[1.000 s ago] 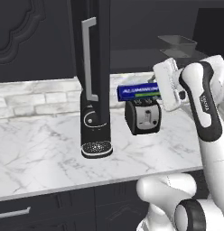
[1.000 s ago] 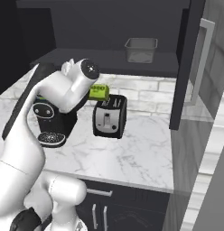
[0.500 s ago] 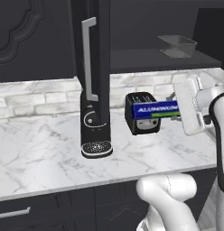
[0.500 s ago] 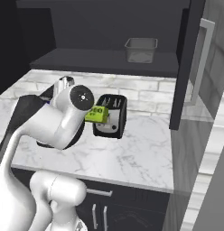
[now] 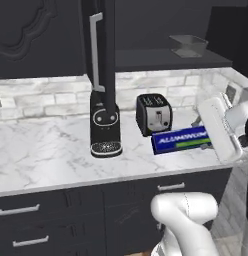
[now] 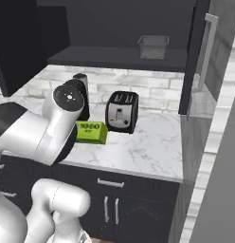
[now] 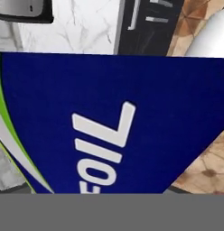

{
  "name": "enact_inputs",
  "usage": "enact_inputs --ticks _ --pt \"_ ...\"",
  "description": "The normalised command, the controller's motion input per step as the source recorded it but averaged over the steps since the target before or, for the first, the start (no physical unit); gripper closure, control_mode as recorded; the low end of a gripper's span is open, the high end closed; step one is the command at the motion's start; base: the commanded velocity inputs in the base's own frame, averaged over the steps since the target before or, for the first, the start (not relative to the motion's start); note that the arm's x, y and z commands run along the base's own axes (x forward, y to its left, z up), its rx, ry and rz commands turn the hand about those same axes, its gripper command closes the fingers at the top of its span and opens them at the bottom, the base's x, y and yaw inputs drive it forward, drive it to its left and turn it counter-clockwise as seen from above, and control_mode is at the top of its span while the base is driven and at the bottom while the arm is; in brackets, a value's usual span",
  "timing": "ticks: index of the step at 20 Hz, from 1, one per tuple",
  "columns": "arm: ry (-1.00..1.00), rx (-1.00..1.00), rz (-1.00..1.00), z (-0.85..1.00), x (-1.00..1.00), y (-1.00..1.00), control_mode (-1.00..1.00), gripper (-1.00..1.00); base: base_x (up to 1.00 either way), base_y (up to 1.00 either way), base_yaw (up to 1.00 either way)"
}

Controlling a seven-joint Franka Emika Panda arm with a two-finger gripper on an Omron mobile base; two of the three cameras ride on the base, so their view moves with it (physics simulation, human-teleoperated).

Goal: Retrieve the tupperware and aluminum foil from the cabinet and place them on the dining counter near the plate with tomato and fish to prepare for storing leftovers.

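blue aluminum foil (image 5: 181, 140) box with white lettering and green end, black toaster (image 5: 154, 114), white grey-veined worktop (image 5: 46, 155)

aluminum foil (image 7: 109, 122): cut by frame edges | pincer tips: hidden behind it

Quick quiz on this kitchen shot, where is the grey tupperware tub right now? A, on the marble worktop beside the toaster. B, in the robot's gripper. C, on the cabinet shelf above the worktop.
C: the tupperware stands on the dark shelf of the open cabinet, above the toaster, while the gripper carries the aluminum foil.
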Motion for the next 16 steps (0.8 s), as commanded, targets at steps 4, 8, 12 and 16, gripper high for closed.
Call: enact_inputs --ticks 4,8,12,16 --pt "0.00 0.00 0.00 0.00 0.00 0.00 1.00 1.00 -1.00 0.53 0.37" --pt "0.00 0.00 0.00 0.00 0.00 0.00 1.00 1.00 -0.83 0.93 0.70" --pt "0.00 0.00 0.00 0.00 0.00 0.00 1.00 1.00 -0.49 0.78 0.90" --pt "0.00 0.00 0.00 0.00 0.00 0.00 1.00 1.00 -0.29 0.41 0.98"
